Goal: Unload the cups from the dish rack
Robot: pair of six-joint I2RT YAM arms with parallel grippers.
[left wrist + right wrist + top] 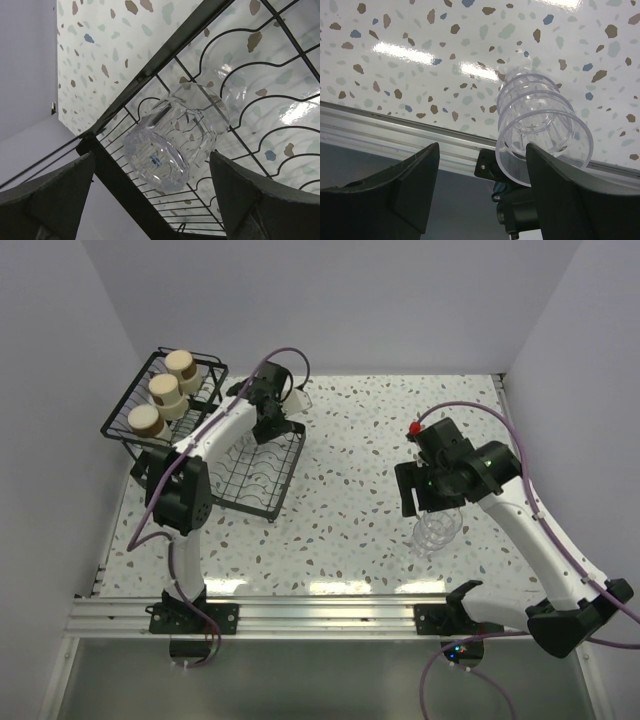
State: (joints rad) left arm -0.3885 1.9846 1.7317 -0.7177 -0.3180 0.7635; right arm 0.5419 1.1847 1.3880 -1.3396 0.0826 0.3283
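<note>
Currently left gripper (152, 157) spread wide, holding nothing, over the dish rack (150, 65); one clear tumbler (172, 135) lies sideways on its tray between the jaws. Right gripper (482, 145) parted, unloaded, above a tumbler stack (540, 120) on the table (340, 510); cream cups (163, 388) in rack's upper basket.

Three cream cups (165, 392) in black dish rack (252, 503) (raised tier), clear tumblers (436, 532) under right gripper (430, 504)
</note>
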